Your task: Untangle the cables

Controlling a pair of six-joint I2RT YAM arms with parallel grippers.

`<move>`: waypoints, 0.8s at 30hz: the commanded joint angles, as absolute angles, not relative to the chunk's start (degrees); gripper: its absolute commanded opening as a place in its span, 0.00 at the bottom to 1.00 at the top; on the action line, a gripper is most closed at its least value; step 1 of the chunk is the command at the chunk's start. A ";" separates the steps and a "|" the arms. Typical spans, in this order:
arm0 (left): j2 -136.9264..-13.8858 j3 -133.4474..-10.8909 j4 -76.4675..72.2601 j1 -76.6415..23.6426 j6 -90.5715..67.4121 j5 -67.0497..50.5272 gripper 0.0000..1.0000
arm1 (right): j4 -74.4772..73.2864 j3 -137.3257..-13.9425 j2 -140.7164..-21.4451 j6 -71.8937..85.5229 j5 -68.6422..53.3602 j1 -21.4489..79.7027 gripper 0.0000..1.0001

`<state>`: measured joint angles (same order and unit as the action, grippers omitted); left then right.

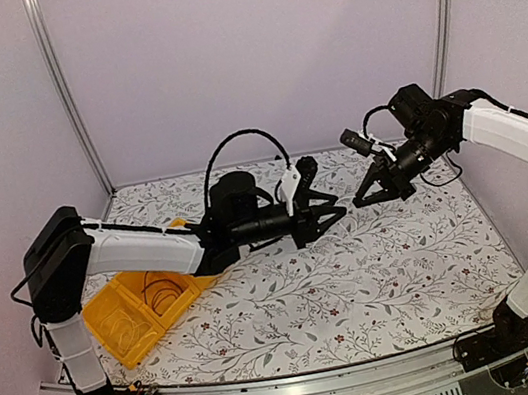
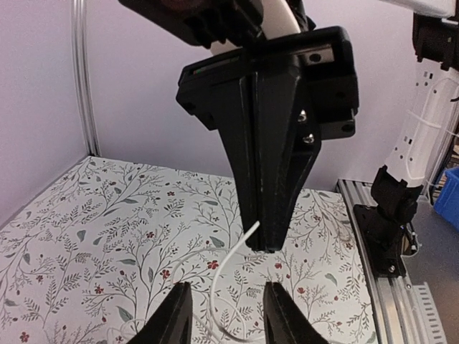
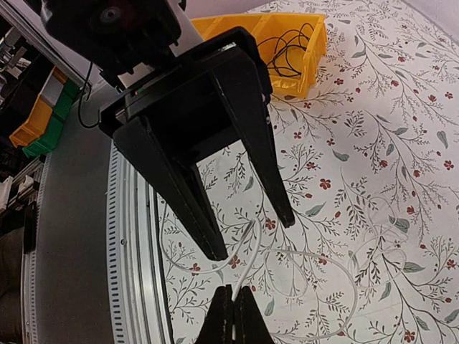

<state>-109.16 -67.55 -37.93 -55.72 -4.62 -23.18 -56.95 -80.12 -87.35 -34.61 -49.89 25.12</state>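
Observation:
A pale whitish cable [image 3: 252,252] hangs in the air and trails in loose loops over the flowered table [image 3: 401,136]. My right gripper [image 3: 233,295] is shut on its end. In the left wrist view the right gripper [image 2: 265,240] points down with the cable's tip sticking out of its closed fingers. My left gripper [image 2: 226,288] is open, and the white cable [image 2: 219,269] curves down between its fingers without touching them. In the top view the two grippers, left [image 1: 336,214] and right [image 1: 361,196], face each other tip to tip above mid-table. Black cables [image 1: 164,293] lie coiled in a bin.
A yellow bin [image 1: 114,329] sits at the table's left front, under the left arm; it also shows in the right wrist view [image 3: 305,75]. The table's metal front rail [image 3: 133,236] runs beside the cable loops. A thick black arm cable [image 1: 234,142] arches over the left arm.

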 commanded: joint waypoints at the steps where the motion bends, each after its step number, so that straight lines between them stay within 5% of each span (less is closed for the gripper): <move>1: -110.43 -70.59 -35.22 -56.10 -4.49 -25.28 0.32 | -56.77 -79.59 -86.11 -35.40 -50.90 25.58 0.00; 5: -111.17 -71.83 -34.28 -56.04 -4.43 -24.61 0.22 | -56.39 -79.14 -86.32 -35.52 -50.99 25.58 0.00; 9: -110.41 -71.37 -34.33 -56.07 -5.08 -22.39 0.00 | -55.88 -78.57 -86.26 -35.84 -51.00 25.59 0.05; 18: -97.84 -64.04 -23.11 -56.01 -5.67 -14.87 0.00 | -50.42 -74.64 -84.52 -38.47 -54.54 22.10 0.38; 24: -83.36 -54.52 -10.02 -56.31 -11.09 -2.34 0.00 | -44.30 -69.92 -86.10 -39.71 -55.31 17.67 0.45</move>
<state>-91.39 -58.89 -20.75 -55.77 -6.83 -12.40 -48.77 -72.18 -85.82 -37.78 -54.50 19.27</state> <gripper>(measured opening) 0.005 0.432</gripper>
